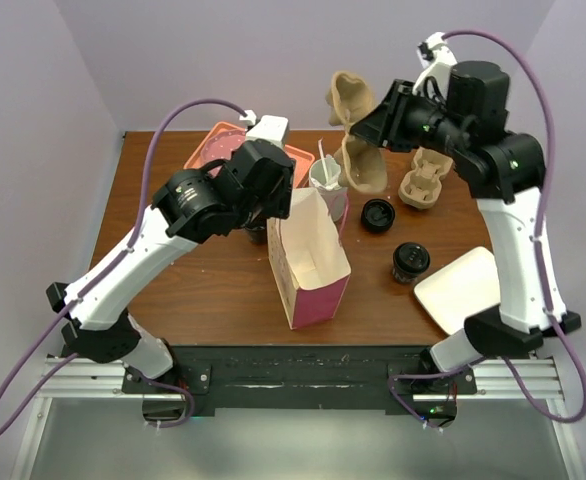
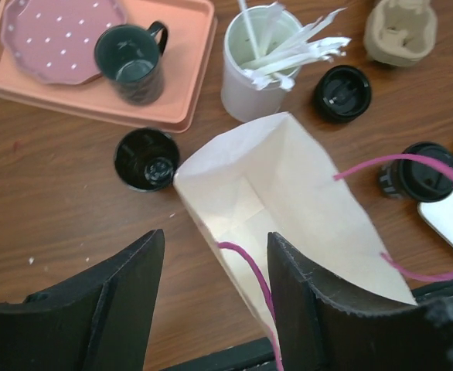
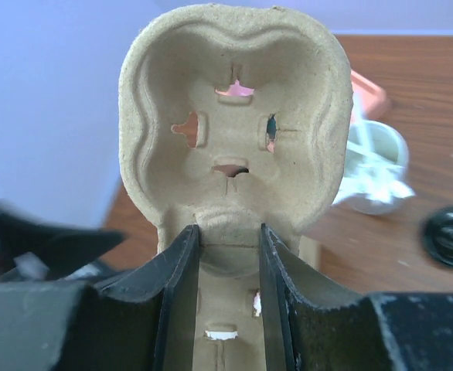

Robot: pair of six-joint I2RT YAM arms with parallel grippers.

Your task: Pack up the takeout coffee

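- The fingers of the left gripper (image 2: 215,241) were seen well apart, with nothing gripped; a pink handle (image 2: 246,267) of the paper bag (image 2: 288,193) was seen between them.
- The open paper bag was found just under that gripper, standing on the table (image 1: 213,290).
- The fingers of the right gripper (image 3: 228,236) were closed on a cardboard cup carrier (image 3: 304,116), which was held up in the air.
- The coffee (image 1: 410,260), lidded, was seen upright on the table, right of the bag, just beside a white plate (image 1: 458,290), apart from both grippers.
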